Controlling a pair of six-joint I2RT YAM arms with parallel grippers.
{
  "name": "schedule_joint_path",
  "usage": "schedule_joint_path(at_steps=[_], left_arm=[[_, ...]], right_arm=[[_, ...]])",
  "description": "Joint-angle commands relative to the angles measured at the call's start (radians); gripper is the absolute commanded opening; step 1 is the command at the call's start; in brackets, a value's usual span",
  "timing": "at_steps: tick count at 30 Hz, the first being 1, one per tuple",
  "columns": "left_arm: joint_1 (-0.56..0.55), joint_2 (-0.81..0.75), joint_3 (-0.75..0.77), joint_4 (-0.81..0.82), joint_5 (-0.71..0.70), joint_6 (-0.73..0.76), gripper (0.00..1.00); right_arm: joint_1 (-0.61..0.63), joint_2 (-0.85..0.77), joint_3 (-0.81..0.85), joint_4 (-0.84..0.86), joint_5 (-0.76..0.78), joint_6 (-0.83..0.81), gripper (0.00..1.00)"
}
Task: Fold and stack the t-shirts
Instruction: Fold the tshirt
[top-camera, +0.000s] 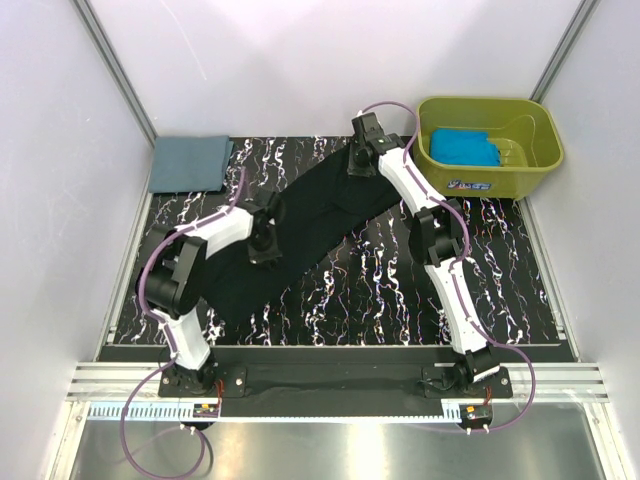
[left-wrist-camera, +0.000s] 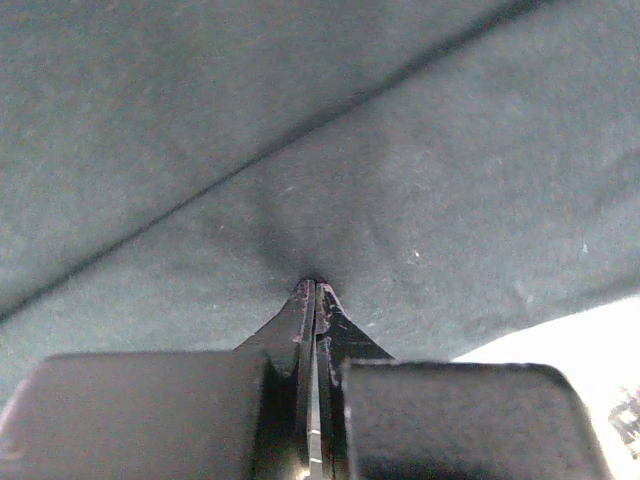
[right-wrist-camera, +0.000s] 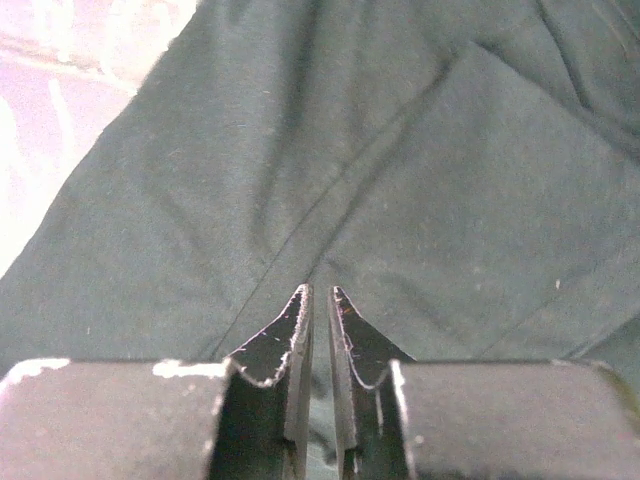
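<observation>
The black t-shirt (top-camera: 320, 215) lies spread diagonally across the marbled tabletop (top-camera: 400, 290). My left gripper (top-camera: 265, 250) is down on its near-left part; in the left wrist view it (left-wrist-camera: 313, 285) is shut, with the cloth (left-wrist-camera: 420, 150) puckered at the tips. My right gripper (top-camera: 360, 165) is at the shirt's far end; in the right wrist view it (right-wrist-camera: 320, 292) is closed to a thin gap on a fold of the cloth (right-wrist-camera: 250, 180). The slate grey-blue t-shirt (top-camera: 190, 163) lies folded at the back left. The turquoise t-shirt (top-camera: 465, 148) lies in the tub.
The olive-green tub (top-camera: 535, 165) stands at the back right corner. White walls close in the left, right and back sides. The arm bases sit on the rail at the near edge (top-camera: 330, 385).
</observation>
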Motion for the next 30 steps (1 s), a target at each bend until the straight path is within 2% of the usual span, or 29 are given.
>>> schedule_joint_path(at_steps=[1,7,11,14,17,19,22,27,30], left_arm=[[-0.078,0.044,-0.064,0.035,0.156,-0.129,0.0],[-0.229,0.016,-0.07,0.072,0.292,-0.226,0.0],[-0.365,0.015,0.023,0.083,0.358,-0.25,0.0],[-0.425,-0.007,0.061,0.084,0.404,-0.269,0.0],[-0.437,-0.08,0.078,0.083,0.429,-0.295,0.0],[-0.433,-0.131,0.133,0.026,0.38,-0.286,0.04],[-0.378,-0.177,0.219,-0.069,0.325,-0.217,0.12],[-0.133,-0.182,0.18,-0.127,0.283,-0.064,0.34],[-0.011,-0.12,0.16,-0.126,0.266,0.022,0.34]], right_arm=[[-0.011,-0.053,-0.01,0.012,0.069,0.012,0.18],[-0.026,-0.041,-0.051,0.011,0.092,-0.03,0.19],[-0.038,-0.035,-0.077,0.014,0.099,-0.089,0.19],[-0.04,-0.01,-0.064,0.015,0.062,-0.127,0.19],[-0.04,0.02,-0.042,0.017,0.033,-0.141,0.18],[-0.04,0.045,-0.027,0.019,0.004,-0.149,0.19],[-0.038,0.085,0.014,0.019,-0.019,-0.149,0.19],[-0.04,0.129,0.047,0.025,-0.082,-0.11,0.18],[-0.035,0.138,0.056,0.028,-0.115,-0.097,0.18]])
